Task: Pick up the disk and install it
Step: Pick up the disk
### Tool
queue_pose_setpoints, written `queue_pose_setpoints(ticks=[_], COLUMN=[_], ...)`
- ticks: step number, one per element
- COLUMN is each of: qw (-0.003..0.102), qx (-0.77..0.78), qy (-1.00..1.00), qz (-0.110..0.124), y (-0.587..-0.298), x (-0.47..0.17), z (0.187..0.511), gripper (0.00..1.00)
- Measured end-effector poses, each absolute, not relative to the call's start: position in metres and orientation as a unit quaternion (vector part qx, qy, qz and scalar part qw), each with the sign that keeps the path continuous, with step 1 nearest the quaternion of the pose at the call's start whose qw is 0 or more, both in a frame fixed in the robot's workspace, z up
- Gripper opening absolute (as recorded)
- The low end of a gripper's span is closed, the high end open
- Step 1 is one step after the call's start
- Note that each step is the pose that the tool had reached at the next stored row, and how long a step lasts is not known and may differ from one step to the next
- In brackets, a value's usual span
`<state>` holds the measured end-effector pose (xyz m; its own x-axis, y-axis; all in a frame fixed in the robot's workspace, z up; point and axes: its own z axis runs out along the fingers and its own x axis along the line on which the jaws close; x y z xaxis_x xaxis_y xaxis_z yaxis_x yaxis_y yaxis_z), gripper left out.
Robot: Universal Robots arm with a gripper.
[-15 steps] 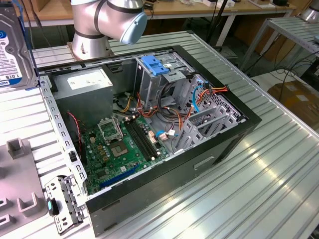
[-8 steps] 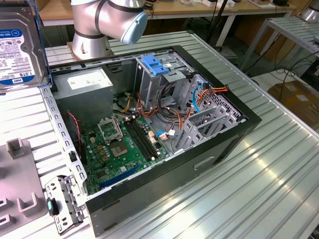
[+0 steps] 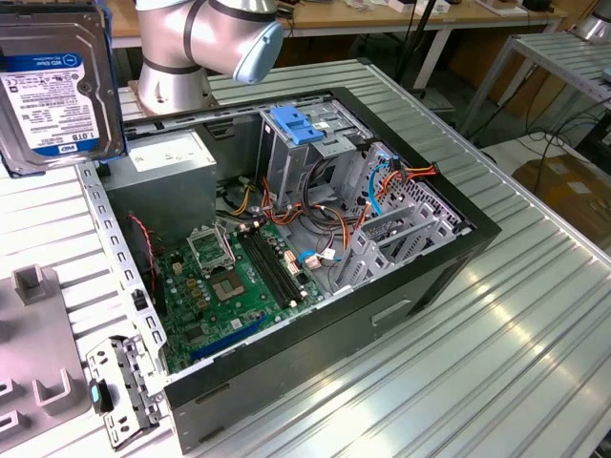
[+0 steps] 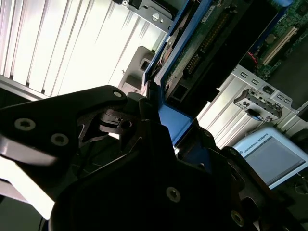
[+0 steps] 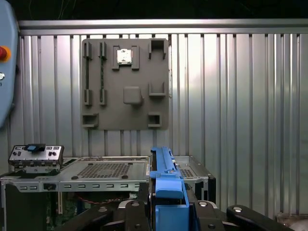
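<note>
The disk [image 3: 52, 86] hangs label-out above the table [image 3: 535, 363], at ten o'clock from the open computer case [image 3: 382, 315] in the exterior view. In the first wrist view the gripper [image 5: 169, 211] has its jaws clenched on the disk's blue-framed edge.

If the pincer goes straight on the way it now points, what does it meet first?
Probably the computer case's perforated metal panel, just past the disk the pincer grips; depth is unclear, so perhaps the ribbed table.
</note>
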<state>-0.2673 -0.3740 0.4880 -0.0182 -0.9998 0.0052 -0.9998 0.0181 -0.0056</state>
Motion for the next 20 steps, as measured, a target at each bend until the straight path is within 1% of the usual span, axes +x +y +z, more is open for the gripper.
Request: queue_pose_setpoints(ticks=[14,20], qw=[0.000,0.000], qx=[-0.701,-0.700], qy=[0.714,0.714], qz=[-0.004,-0.004], y=[-0.375,-0.387], x=[-0.232,-0.232], z=[0.488,0.487], gripper=[0.37,0.37])
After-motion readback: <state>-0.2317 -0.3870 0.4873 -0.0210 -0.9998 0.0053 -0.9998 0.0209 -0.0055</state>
